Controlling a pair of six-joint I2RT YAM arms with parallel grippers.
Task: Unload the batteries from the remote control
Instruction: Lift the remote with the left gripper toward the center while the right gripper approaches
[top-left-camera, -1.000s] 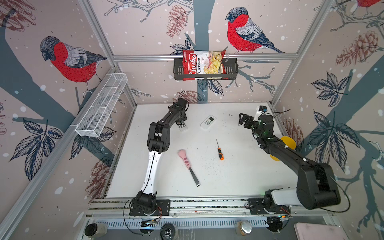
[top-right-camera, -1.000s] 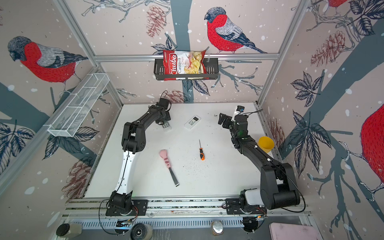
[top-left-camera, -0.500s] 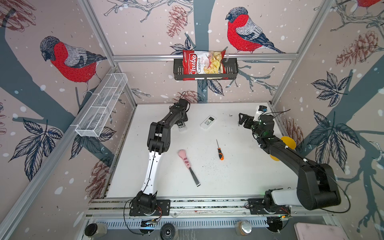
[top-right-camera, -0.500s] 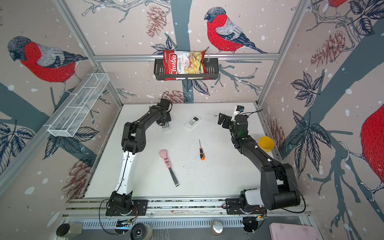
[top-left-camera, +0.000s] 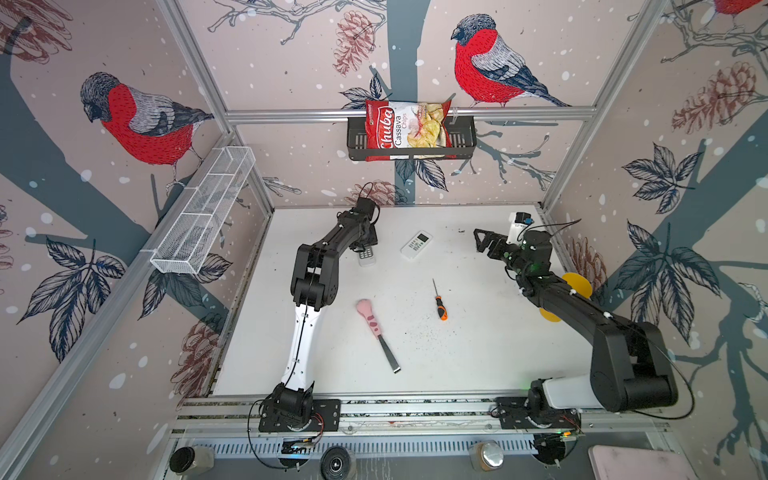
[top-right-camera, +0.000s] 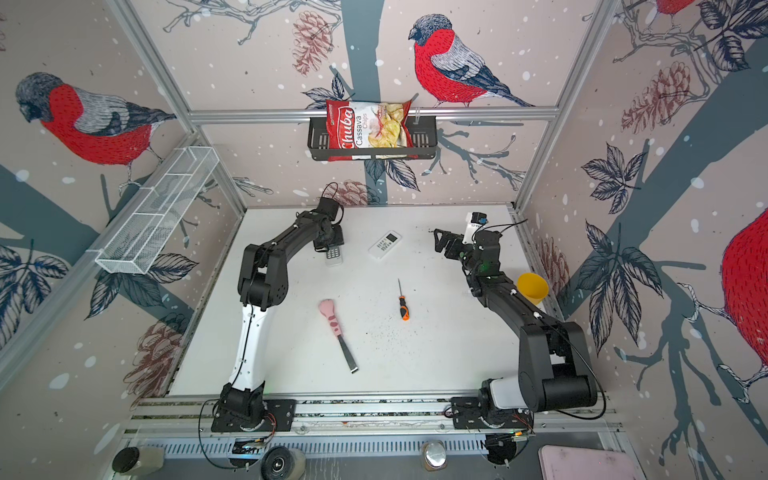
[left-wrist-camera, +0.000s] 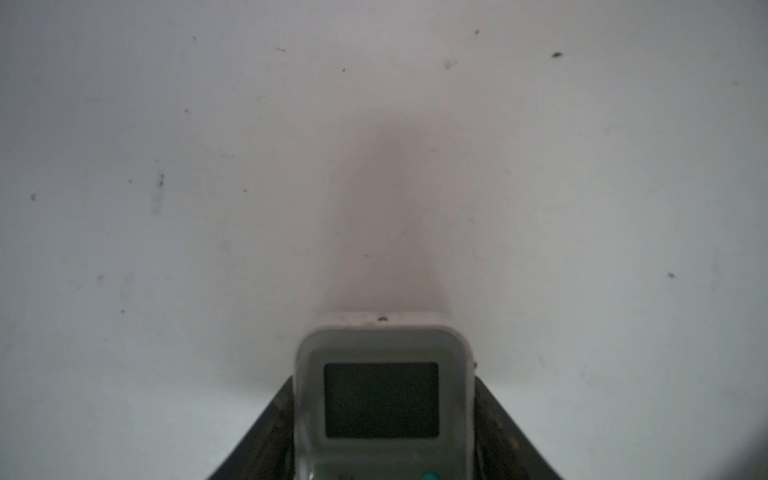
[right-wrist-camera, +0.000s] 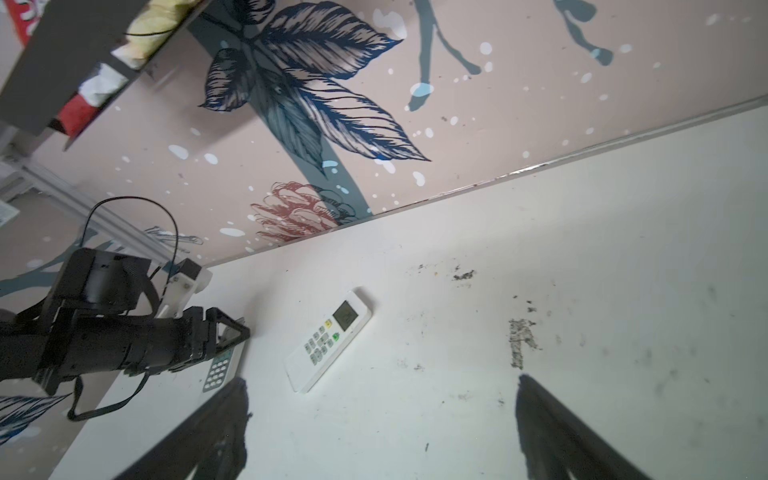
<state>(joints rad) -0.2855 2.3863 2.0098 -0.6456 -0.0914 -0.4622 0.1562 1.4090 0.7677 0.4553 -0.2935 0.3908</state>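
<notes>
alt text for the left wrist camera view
A white remote with a dark screen is clamped between the dark fingers of the left hand. Beyond it lies the white table, flecked with small dark specks and crossed by a soft shadow.

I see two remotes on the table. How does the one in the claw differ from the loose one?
The clamped remote sits between the left gripper's jaws; the loose remote lies untouched. The clamped remote's keys sit on a grey panel; the loose remote's on white. The clamped remote is half hidden in both top views; the loose remote shows whole. Both are pale, face up, with a dark screen.
</notes>
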